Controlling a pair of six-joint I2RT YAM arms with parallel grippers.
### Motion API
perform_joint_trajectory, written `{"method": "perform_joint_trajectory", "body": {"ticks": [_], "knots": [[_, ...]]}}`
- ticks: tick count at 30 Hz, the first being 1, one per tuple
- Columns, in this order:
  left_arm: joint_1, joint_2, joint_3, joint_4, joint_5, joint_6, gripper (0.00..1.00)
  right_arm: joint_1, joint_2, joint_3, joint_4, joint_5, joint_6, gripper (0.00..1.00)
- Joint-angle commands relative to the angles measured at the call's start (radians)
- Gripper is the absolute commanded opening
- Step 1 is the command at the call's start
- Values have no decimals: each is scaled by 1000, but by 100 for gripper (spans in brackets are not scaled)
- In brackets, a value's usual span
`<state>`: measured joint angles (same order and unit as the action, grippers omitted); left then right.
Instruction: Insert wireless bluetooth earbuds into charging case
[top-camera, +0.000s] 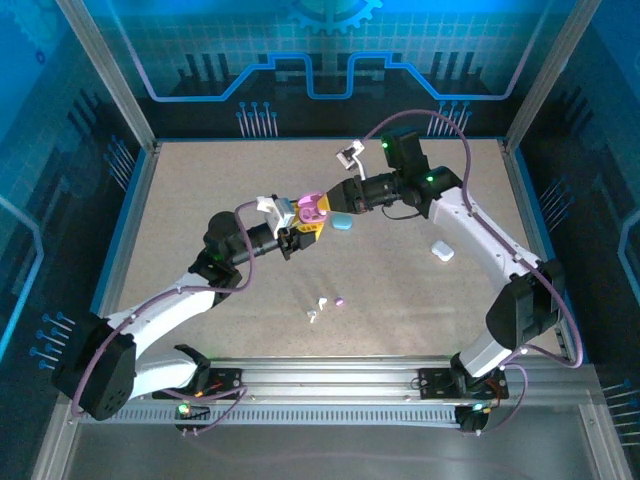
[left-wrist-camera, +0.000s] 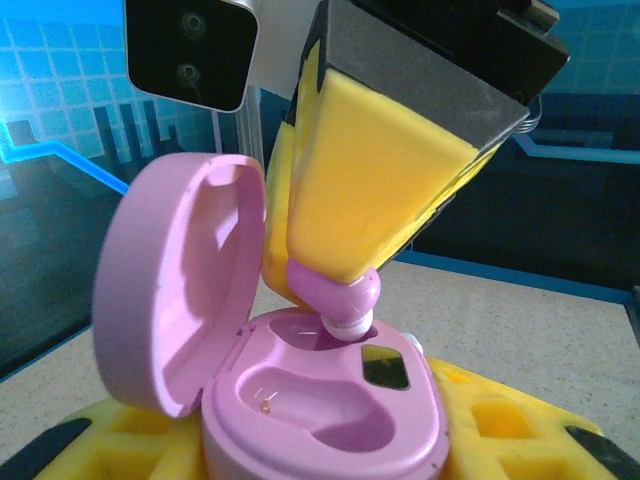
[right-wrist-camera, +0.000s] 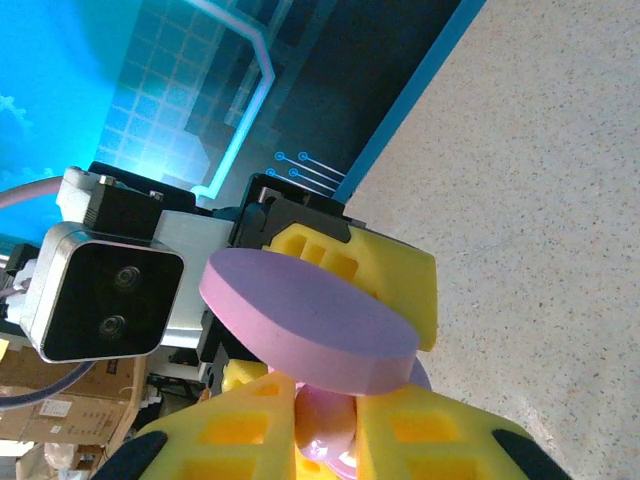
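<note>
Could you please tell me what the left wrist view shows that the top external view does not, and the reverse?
Left wrist: inside the open pink case, an empty slot and the pink earbud tipping into the other, pinched by the right gripper. Top external: loose earbuds on the table, a light blue case and a white case. Both: the left gripper holding the pink case, the right gripper meeting it.

Your left pincer (top-camera: 303, 226), gripping the pink case (left-wrist-camera: 320, 410), and your right pincer (top-camera: 322, 207), pinching the pink earbud (left-wrist-camera: 340, 295), crowd mid-desk (top-camera: 200, 180). The raised lid (left-wrist-camera: 170, 290) walls the case's far side, and a blue case (top-camera: 342, 222) sits just beside. You've got room across the left desk.
</note>
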<state>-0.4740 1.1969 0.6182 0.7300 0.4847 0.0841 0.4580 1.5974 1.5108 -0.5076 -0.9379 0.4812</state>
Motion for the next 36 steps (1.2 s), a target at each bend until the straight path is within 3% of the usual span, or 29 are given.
{"method": "perform_joint_trajectory", "body": {"ticks": [1,24,36], "knots": [[-1,-3,32,56,52,-13,35,18,18,34,-40,39,-40,20],[-1,-14,33,64,53,-27,35,49,53,115,-182,142,-111,29],[-1,-28,26,49,34,-14,35,42,1,111,-183,198,-98,42]]}}
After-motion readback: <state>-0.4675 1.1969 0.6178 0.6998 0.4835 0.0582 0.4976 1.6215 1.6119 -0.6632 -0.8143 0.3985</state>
